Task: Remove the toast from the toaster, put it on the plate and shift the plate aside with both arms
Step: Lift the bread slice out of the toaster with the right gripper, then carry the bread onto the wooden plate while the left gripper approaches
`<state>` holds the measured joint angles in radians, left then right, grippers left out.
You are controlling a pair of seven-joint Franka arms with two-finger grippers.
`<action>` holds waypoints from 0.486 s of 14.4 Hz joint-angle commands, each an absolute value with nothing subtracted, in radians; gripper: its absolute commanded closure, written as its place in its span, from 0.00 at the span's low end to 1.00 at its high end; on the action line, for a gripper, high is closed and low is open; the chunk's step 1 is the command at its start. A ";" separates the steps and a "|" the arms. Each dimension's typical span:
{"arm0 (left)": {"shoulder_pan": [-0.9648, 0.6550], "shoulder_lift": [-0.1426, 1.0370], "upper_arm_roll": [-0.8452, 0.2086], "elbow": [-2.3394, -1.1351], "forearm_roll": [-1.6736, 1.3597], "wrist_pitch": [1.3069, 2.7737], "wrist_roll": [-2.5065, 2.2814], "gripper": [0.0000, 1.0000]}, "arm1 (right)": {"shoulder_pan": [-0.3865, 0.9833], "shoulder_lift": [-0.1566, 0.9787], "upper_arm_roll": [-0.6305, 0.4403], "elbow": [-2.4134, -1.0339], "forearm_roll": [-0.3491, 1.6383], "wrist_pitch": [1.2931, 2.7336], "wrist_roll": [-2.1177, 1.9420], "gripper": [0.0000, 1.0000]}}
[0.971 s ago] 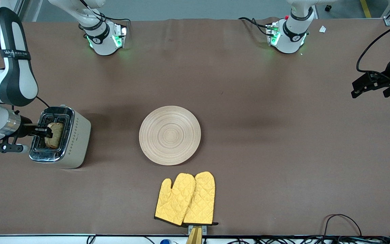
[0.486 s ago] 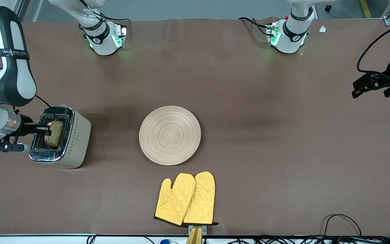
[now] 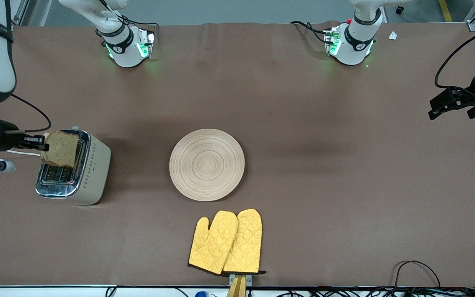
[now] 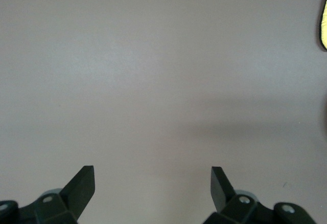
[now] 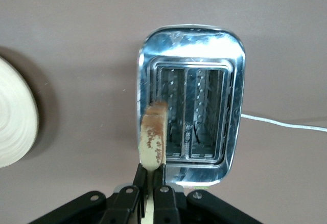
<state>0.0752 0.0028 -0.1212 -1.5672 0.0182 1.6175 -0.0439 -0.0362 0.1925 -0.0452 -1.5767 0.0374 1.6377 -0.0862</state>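
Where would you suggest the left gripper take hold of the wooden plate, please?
At the rim: the plate is shallow and lies flat, so only its edge offers a pinch. Approach from the left arm's end of the table, where the open left gripper waits.

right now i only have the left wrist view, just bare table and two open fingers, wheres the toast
Observer: The toast is in the right end effector, lifted clear over the toaster.
Operator: is it gripped properly or just resting
Observer: Pinched. In the right wrist view the fingers are shut on the slice's edge, and it stands on edge above the slots.
Operator: and the plate, anything on it
Observer: The plate sits bare mid-table, with yellow oven mitts just nearer the front camera.
Operator: where am i then
Observer: Your left end effector waits open over the left arm's end of the table, well away from the plate.
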 commanded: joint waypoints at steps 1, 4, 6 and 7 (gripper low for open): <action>0.074 0.011 -0.121 -1.546 0.021 1.605 -0.051 0.00 | 0.061 0.169 -0.046 -1.507 0.041 1.539 0.038 1.00; 0.074 0.011 -0.121 -1.546 0.021 1.605 -0.051 0.00 | 0.214 0.170 -0.046 -1.502 0.046 1.543 0.249 1.00; 0.072 0.011 -0.121 -1.545 0.021 1.606 -0.052 0.00 | 0.300 0.176 -0.046 -1.564 0.055 1.632 0.291 1.00; 0.072 0.011 -0.121 -1.546 0.023 1.606 -0.052 0.00 | 0.317 0.175 -0.046 -1.622 0.078 1.704 0.301 1.00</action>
